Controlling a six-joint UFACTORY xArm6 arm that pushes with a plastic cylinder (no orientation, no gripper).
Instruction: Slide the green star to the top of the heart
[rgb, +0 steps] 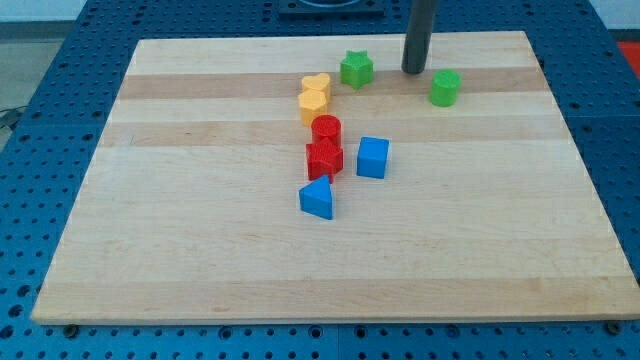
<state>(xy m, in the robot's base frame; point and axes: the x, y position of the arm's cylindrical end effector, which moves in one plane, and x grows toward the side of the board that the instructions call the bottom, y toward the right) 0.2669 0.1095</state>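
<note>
The green star (356, 69) lies near the view's top, just right of the yellow heart (317, 85). My tip (414, 71) rests on the board to the right of the star, apart from it, between the star and a green cylinder (445, 88). A second yellow block (313, 104) sits right below the heart, touching it.
A red cylinder (326, 130) and a red star-like block (325, 158) stand in a column below the yellow blocks. A blue cube (372, 157) is right of them and a blue triangular block (318, 198) is below. The wooden board (200, 250) lies on a blue perforated table.
</note>
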